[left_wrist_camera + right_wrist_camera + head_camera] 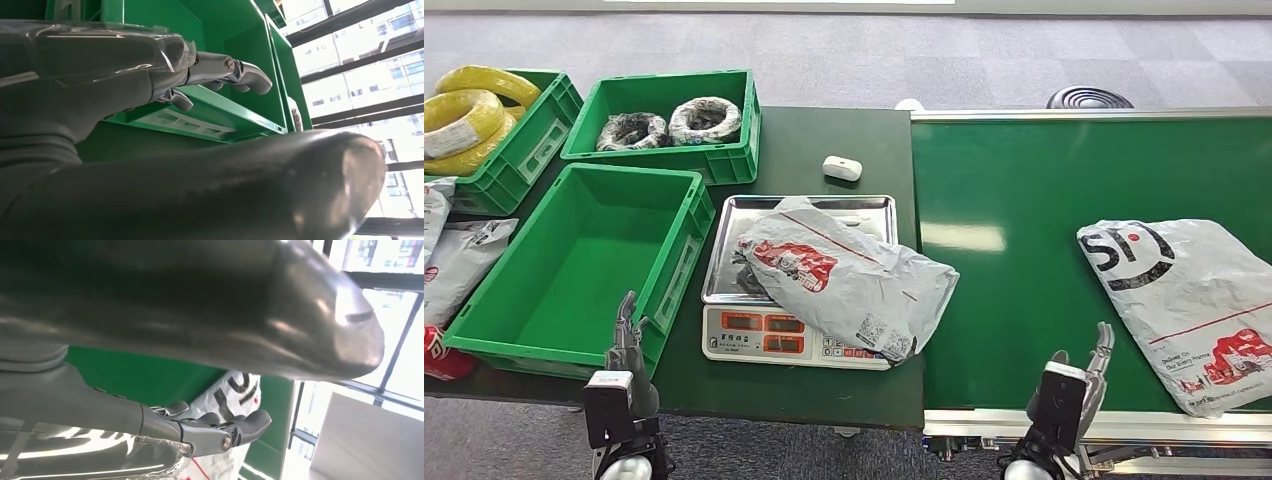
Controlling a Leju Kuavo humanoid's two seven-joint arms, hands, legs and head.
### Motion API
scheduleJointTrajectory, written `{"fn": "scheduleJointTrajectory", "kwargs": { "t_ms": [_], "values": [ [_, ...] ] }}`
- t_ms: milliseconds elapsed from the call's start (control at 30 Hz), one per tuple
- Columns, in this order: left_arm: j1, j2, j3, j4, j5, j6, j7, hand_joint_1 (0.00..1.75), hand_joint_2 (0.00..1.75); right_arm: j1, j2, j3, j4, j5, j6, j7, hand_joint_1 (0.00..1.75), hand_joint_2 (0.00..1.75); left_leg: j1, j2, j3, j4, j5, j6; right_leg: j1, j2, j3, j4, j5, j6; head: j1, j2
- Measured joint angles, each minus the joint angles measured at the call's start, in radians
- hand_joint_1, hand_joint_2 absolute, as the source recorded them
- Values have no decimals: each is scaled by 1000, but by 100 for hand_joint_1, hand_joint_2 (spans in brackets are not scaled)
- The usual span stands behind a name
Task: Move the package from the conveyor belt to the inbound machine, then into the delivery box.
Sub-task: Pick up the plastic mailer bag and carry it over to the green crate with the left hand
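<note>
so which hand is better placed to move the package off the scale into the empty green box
Left. The left hand is open at the near wall of the empty green box, next to the scale where the package lies. The right hand is at the conveyor belt, farther from the box.

Package (849,275) on scale (799,300), left of conveyor (1024,230).

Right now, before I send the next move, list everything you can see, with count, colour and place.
package: one, grey-red, on the scale
package on belt: one, grey, right side
scale: one, silver, table centre
conveyor belt: one, green, right
empty crate: one, green, left of scale
wire crates: two, green, behind
white device: one, behind scale
bags: grey, far left
left robot hand: open, near crate
right robot hand: open, by belt
</note>
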Motion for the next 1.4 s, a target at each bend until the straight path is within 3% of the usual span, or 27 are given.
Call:
{"fn": "scheduleJointTrajectory", "kwargs": {
  "t_ms": [233, 833, 1400],
  "values": [
    [26, -3, 5, -10, 0, 1, -2, 0, 0, 34, 11, 2, -72, -14, 5, 34, 0, 0, 0, 0, 0, 0, 0, 0, 0, 0, 0, 0, 0, 0, 0, 0],
    [25, -10, 8, -18, 0, 2, 3, 0, 0, 43, 53, 57, -11, -56, 3, 10, 0, 0, 0, 0, -1, 0, 0, 0, 0, 0, 0, 0, 0, 0, 0, 0],
    [-118, 71, 102, -147, -39, -38, 25, 0, 0, 28, 55, 103, 82, -65, 3, -19, 0, 0, -1, -3, -2, 0, 2, 1, -1, -3, -2, 1, 0, 0, 0, 0]
  ]
}}
